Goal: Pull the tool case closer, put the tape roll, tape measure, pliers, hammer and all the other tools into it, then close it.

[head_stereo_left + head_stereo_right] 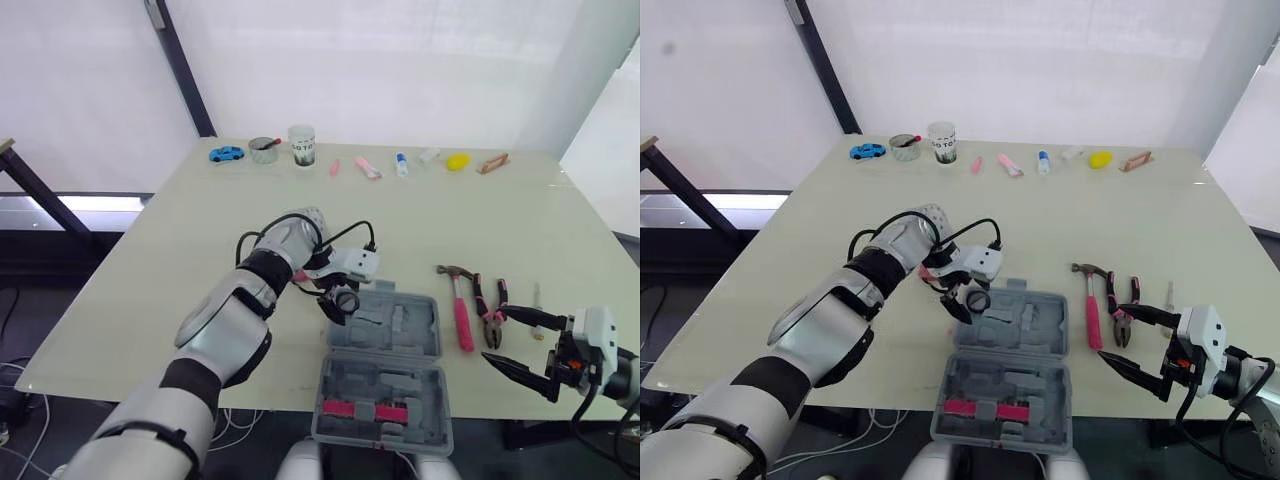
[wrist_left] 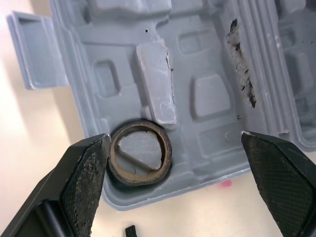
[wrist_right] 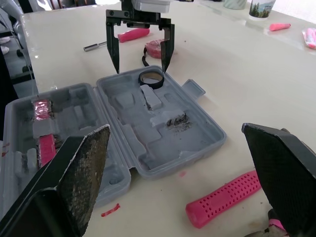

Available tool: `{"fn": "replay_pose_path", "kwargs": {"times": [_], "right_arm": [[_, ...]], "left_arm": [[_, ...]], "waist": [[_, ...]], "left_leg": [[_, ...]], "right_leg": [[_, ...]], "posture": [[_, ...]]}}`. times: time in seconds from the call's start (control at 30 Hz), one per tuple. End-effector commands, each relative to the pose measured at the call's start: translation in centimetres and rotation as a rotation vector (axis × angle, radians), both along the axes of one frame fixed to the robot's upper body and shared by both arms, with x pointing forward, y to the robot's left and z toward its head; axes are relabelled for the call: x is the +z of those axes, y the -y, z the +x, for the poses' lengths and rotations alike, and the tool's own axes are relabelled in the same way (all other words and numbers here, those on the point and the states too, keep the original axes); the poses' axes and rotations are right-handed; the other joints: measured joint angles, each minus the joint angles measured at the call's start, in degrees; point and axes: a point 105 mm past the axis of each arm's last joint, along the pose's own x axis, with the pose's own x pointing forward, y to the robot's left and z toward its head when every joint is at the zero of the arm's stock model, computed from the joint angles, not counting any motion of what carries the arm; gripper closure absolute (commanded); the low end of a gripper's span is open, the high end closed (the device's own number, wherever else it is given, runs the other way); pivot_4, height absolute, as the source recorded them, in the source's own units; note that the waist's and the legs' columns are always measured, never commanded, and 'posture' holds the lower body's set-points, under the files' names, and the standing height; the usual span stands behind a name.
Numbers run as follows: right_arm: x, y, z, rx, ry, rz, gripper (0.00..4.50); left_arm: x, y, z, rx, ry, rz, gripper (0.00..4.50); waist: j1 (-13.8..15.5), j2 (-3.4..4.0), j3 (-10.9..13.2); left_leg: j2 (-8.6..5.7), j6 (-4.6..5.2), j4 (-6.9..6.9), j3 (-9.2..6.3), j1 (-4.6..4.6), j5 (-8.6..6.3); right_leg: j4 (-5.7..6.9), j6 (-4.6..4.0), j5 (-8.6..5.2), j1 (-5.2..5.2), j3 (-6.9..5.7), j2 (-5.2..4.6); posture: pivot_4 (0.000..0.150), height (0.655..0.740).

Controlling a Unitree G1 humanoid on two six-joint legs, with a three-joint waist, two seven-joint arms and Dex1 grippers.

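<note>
The grey tool case (image 1: 415, 325) lies open at the table's near edge. A brown tape roll (image 2: 140, 159) rests in the far left corner of its far half. My left gripper (image 1: 338, 308) hangs open just above that roll, one finger (image 2: 86, 168) close beside it; it also appears in the right wrist view (image 3: 140, 66). To the right of the case lie a pink-handled hammer (image 1: 461, 310) and pliers (image 1: 490, 315). My right gripper (image 1: 515, 343) is open and empty near the pliers. A pink tape measure (image 3: 154, 48) and a pink screwdriver (image 3: 133, 34) lie left of the case.
Along the table's far edge stand a blue toy car (image 1: 226, 153), a small bowl (image 1: 264, 149), a cup (image 1: 302, 145) and several small items, among them a yellow one (image 1: 458, 161). A thin tool (image 1: 537, 298) lies right of the pliers. The case's near half holds pink parts (image 1: 365, 410).
</note>
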Motion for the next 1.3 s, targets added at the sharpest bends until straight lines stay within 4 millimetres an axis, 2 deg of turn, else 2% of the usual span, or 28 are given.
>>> {"fn": "replay_pose_path", "kwargs": {"times": [0.03, 0.13, 0.27, 0.37, 0.47, 0.53, 0.57, 0.8, 0.9, 0.97, 1.1, 1.3], "right_arm": [[1.2, 0.0, -0.2, 0.003, 0.063, -0.003, 0.0], [1.3, 0.1, -0.2, -0.002, 0.066, -0.004, 0.0], [1.4, 0.1, -0.3, -0.012, 0.072, -0.005, 0.0], [1.5, 0.1, -0.2, -0.02, 0.08, -0.001, 0.0], [1.4, -0.2, -0.1, -0.022, 0.083, 0.009, 0.0], [1.3, -0.3, 0.1, -0.023, 0.089, 0.014, 0.0], [1.2, -0.4, 0.2, -0.023, 0.091, 0.016, 0.0], [0.8, -0.3, 0.3, -0.032, 0.106, 0.023, 0.0], [0.7, -0.5, 0.3, -0.033, 0.111, 0.025, 0.0], [0.7, -0.5, 0.3, -0.037, 0.115, 0.028, 0.0], [0.5, -0.5, 0.1, -0.045, 0.116, 0.029, 0.0], [0.8, -0.7, 0.3, -0.043, 0.124, 0.03, 0.0]], "left_arm": [[1.4, 0.6, -0.5, -0.033, -0.024, -0.079, 0.03], [1.6, 0.3, -0.8, -0.033, -0.04, -0.204, 0.03], [2.4, 0.0, -1.3, -0.007, -0.075, -0.477, 0.03], [2.2, -1.3, -1.5, 0.071, -0.122, -0.606, 0.03], [0.8, -3.5, -1.6, 0.164, -0.154, -0.674, 0.86], [0.4, -4.0, -1.6, 0.193, -0.167, -0.712, 1.8], [0.3, -4.0, -1.5, 0.209, -0.173, -0.733, 1.8], [-0.2, -3.8, -0.8, 0.266, -0.192, -0.772, 1.8], [-0.3, -3.8, -0.6, 0.29, -0.208, -0.763, 2.66], [-0.3, -3.8, -0.5, 0.297, -0.22, -0.761, 3.6], [-0.1, -3.7, -0.1, 0.31, -0.19, -0.762, 3.6], [-0.5, -2.4, 0.3, 0.297, -0.127, -0.754, 3.6]], "waist": [[0.02, 0.0, 0.0], [-0.1, 0.01, -0.01], [-0.19, 0.02, -0.01], [0.0, 0.01, -0.01], [-0.02, 0.03, -0.02], [-0.07, 0.03, -0.02], [-0.02, 0.03, -0.02], [0.18, 0.01, -0.02], [0.03, 0.01, -0.02], [-0.15, 0.01, -0.02], [-0.03, 0.01, -0.02], [-0.01, 0.01, -0.02]], "left_leg": [[0.0, 0.0, 0.0, 0.0, 0.0, 0.0], [0.0, 0.0, 0.0, 0.0, 0.0, 0.0], [0.02, 0.0, 0.0, 0.0, 0.05, 0.0], [0.02, 0.0, 0.05, 0.01, 0.02, 0.0], [0.02, 0.0, 0.06, 0.02, 0.03, 0.0], [0.02, 0.0, 0.05, 0.02, 0.04, 0.0], [0.02, 0.0, 0.05, 0.0, 0.04, 0.0], [-0.04, 0.0, 0.08, -0.03, -0.03, 0.0], [-0.04, 0.0, 0.08, -0.06, -0.03, 0.0], [-0.04, 0.0, 0.08, -0.08, -0.02, 0.0], [-0.02, 0.0, 0.08, -0.11, -0.01, 0.0], [-0.02, 0.0, 0.08, -0.08, -0.01, 0.0]], "right_leg": [[0.0, 0.0, 0.0, 0.0, 0.0, 0.0], [0.0, 0.0, 0.0, 0.0, 0.0, 0.0], [0.03, -0.01, 0.0, 0.0, 0.02, 0.01], [0.04, -0.01, 0.01, 0.0, 0.01, 0.0], [0.03, 0.0, 0.01, 0.01, 0.01, 0.0], [0.04, -0.01, 0.01, 0.01, 0.01, 0.01], [0.04, -0.01, 0.01, 0.01, 0.01, 0.01], [0.0, 0.01, 0.02, 0.05, 0.02, 0.01], [0.01, 0.01, 0.02, 0.04, 0.03, 0.04], [0.02, 0.01, 0.02, 0.04, 0.03, 0.07], [0.04, 0.01, 0.02, 0.04, 0.04, 0.11], [0.02, 0.01, 0.02, 0.04, 0.06, 0.1]], "posture": [[0.15, 0.74], [0.15, 0.74], [0.15, 0.74], [0.15, 0.74], [0.15, 0.74], [0.15, 0.74], [0.15, 0.74], [0.15, 0.74], [0.15, 0.74], [0.15, 0.74], [0.15, 0.74], [0.15, 0.74]]}}
